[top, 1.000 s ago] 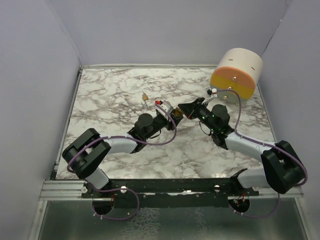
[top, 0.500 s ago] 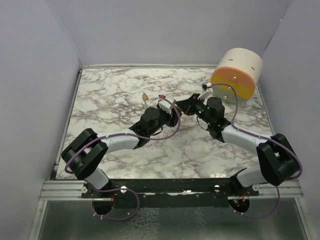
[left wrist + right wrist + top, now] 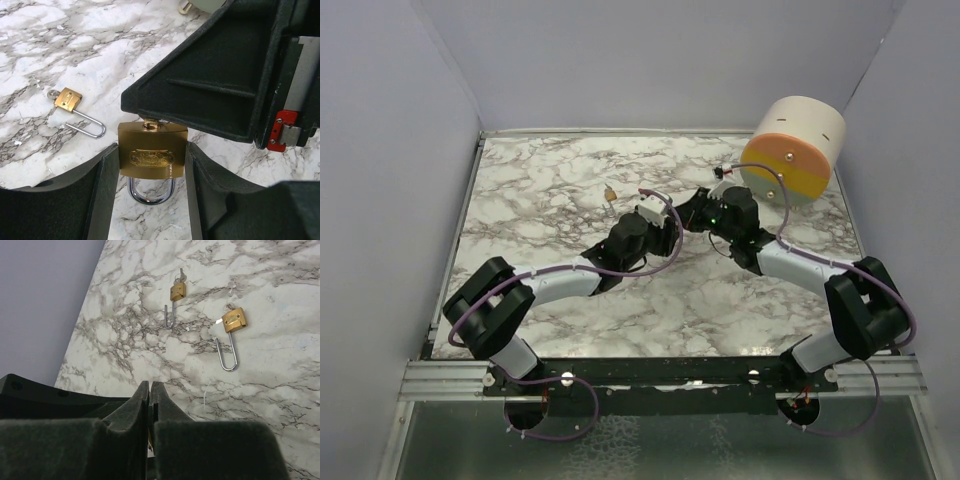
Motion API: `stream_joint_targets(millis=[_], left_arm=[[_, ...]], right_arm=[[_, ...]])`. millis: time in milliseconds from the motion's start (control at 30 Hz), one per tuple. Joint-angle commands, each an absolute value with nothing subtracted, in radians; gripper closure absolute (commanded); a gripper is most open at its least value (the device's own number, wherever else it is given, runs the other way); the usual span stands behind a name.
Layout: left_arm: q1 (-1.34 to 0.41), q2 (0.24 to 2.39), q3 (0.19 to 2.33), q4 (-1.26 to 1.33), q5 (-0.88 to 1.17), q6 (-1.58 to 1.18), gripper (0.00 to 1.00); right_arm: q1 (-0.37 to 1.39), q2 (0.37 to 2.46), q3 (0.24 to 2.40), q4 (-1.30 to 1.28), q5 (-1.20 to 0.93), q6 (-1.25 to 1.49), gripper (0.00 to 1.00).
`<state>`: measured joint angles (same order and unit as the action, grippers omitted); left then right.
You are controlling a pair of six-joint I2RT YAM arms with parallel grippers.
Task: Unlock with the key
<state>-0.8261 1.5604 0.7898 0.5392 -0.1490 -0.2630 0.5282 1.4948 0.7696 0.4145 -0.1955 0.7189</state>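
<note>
Padlock clamped at the table's middle, its keyhole end met by the other gripper.

The brass padlock (image 3: 152, 156) is pinched by its narrow sides in the left gripper (image 3: 151, 167), with the shackle (image 3: 150, 192) hanging free below. The right gripper (image 3: 150, 396) is pressed shut against the keyhole end; a key cannot be made out between its tips. The lock is judged small, dense, rigid and smooth-faced, so it is best gripped across the body, leaving the keyhole and shackle clear. Farther off, two spare padlocks (image 3: 234, 320) (image 3: 177, 291) lie on the marble table (image 3: 540, 180). Beyond them a cylinder (image 3: 795, 150) is seen.
</note>
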Motion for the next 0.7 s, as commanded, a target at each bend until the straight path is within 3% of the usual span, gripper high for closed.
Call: stream_joint_targets(millis=[0, 667], left_arm=[[-0.819, 1.525, 0.897, 0.649, -0.251, -0.299, 1.0], [-0.822, 1.634, 1.054, 0.326, -0.435, -0.411, 1.0]], right_arm=[[0.563, 1.534, 0.792, 0.274, -0.319, 0.756, 0.99], [0.563, 1.672, 0.973, 0.097, -0.355, 0.77, 0.99]])
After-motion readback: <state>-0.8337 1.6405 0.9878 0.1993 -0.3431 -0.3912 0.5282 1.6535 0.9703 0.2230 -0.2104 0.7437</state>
